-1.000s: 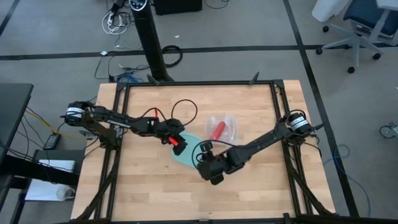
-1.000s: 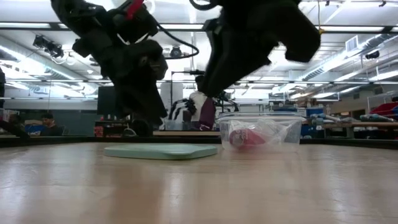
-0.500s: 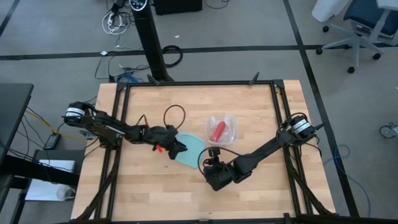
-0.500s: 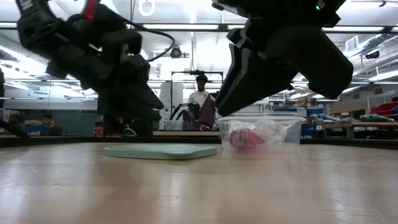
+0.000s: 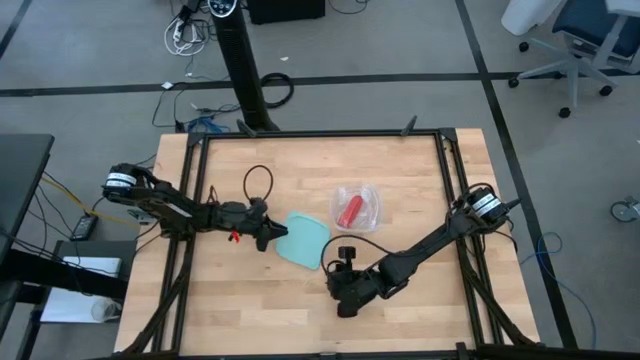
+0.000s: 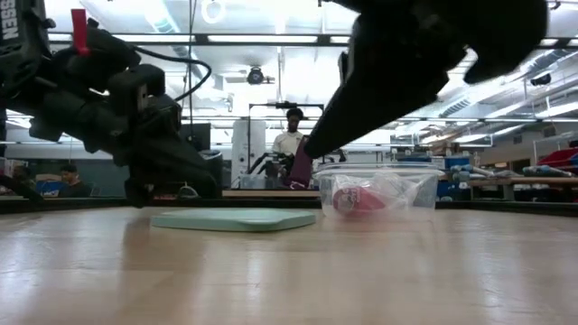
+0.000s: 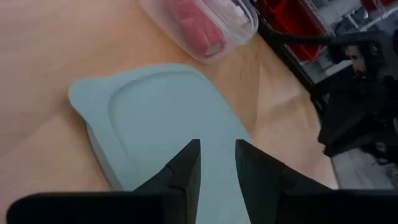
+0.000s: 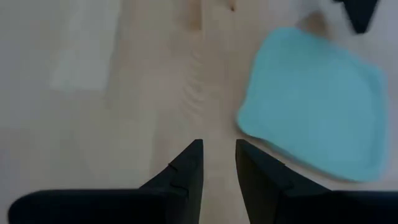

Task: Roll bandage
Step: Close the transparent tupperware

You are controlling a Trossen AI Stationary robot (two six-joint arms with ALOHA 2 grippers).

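High view shows the wooden desk [image 5: 240, 310] with both arms over it. The left arm reaches in from the left edge, its left gripper [image 5: 272, 236] just beside the left side of the light-blue lid [image 5: 305, 239], which lies flat near the desk's middle. The right arm comes in from the right edge, and the right gripper [image 5: 343, 303] hovers toward the near edge, apart from the lid. Each wrist view shows its own pair of fingers held close together with only a narrow gap, and nothing between them.

Just beyond the lid, toward the far right corner, sits the clear container [image 5: 357, 207], and the bandage [image 5: 349, 209] lies inside it as a small red roll. The left wrist view shows the same roll [image 7: 198, 30] resting against the clear wall.

My judgement is that the bandage is light, soft and easily squashed, and a loose layer could unwind if pinched at its outer end. A gentle grip across the middle of the roll, jaws on its rounded sides, looks safest. The thin clear container seems likely to slide or tip when touched.
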